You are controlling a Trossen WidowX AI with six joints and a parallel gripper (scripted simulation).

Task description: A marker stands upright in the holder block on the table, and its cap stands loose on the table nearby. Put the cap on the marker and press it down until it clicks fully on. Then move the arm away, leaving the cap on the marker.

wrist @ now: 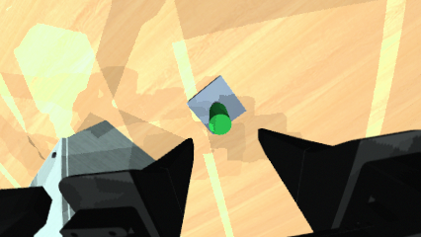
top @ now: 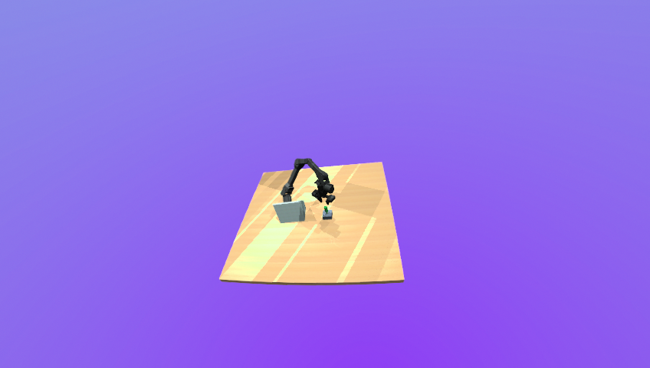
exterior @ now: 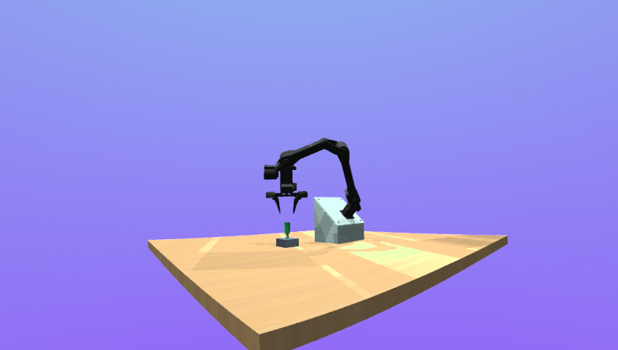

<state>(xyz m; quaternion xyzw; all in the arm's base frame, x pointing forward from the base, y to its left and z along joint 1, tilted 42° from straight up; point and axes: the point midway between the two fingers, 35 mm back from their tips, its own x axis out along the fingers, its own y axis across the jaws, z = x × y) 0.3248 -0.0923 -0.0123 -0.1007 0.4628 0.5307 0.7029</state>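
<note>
The green cap (top: 326, 208) (exterior: 286, 227) (wrist: 219, 123) sits upright on top of the marker. A short green piece of the marker (exterior: 286, 236) shows between the cap and the holder block. The grey-blue holder block (top: 327, 215) (exterior: 286, 243) (wrist: 212, 95) stands flat on the table. My gripper (top: 323, 202) (exterior: 286, 213) (wrist: 225, 137) is open and empty above the cap, with its fingers pointing down. In the exterior view a small gap shows between the fingertips and the cap's top. Whether the cap is fully clicked on cannot be told.
The grey sloped arm base (top: 289, 211) (exterior: 338, 216) (wrist: 106, 148) stands beside the holder block, on its left in the top view. The wooden table (top: 314, 264) (exterior: 260, 294) carries light and shadow patches.
</note>
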